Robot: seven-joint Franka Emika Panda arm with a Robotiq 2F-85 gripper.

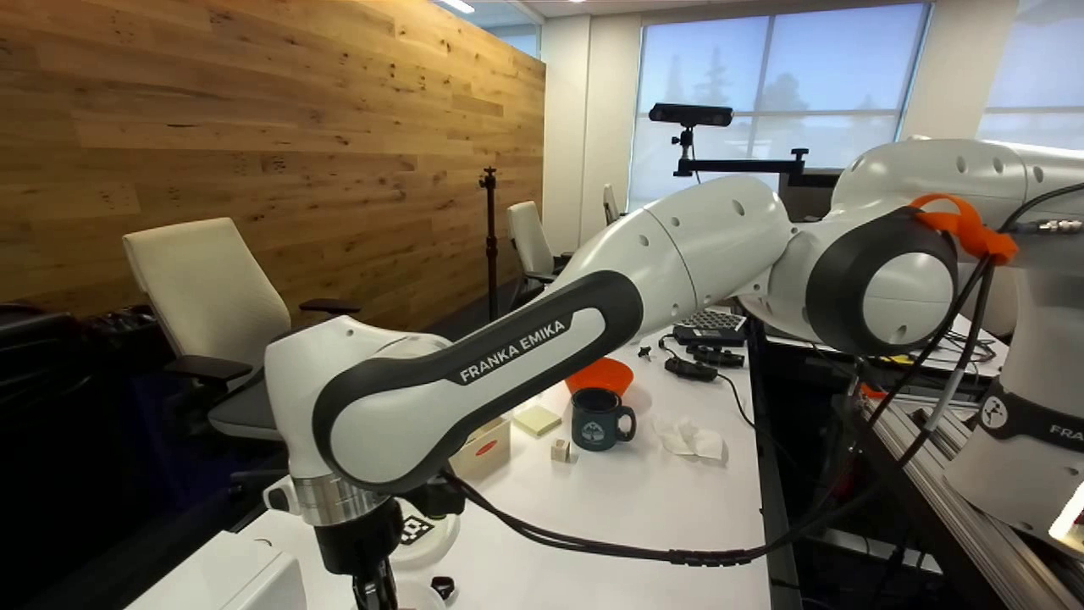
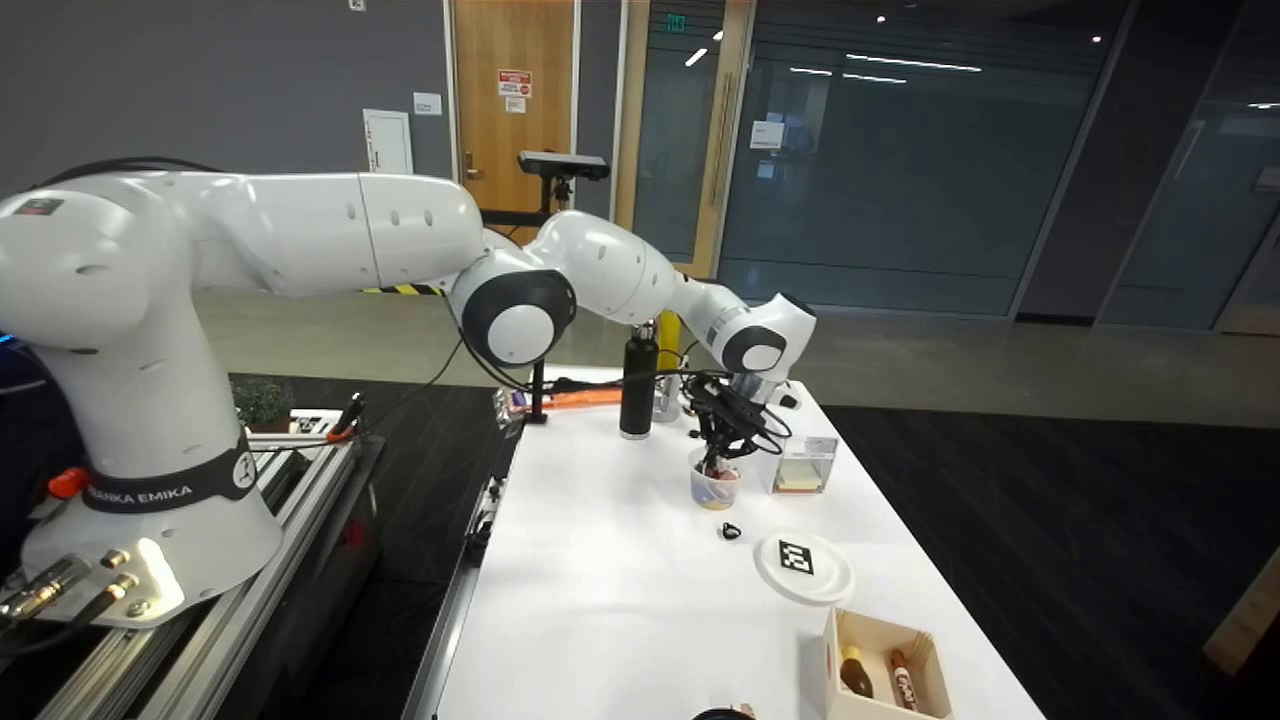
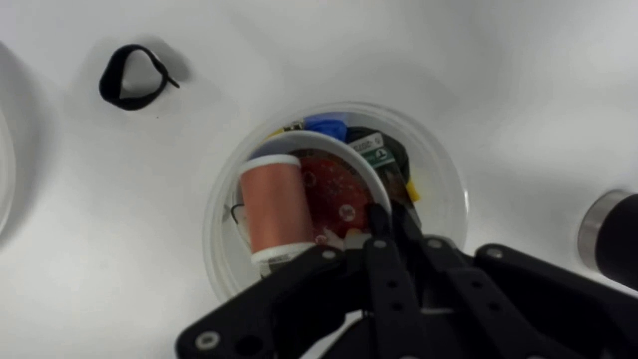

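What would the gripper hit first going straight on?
Likely something lower in the tub: the fingers look closed on the white rim inside it, but what lies beneath, and how deep, is hidden.

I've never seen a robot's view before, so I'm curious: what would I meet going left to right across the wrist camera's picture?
White plate, cut off by the picture's edge → black loop → pinkish spool → gripper fingertips → black bottle, also cut off.
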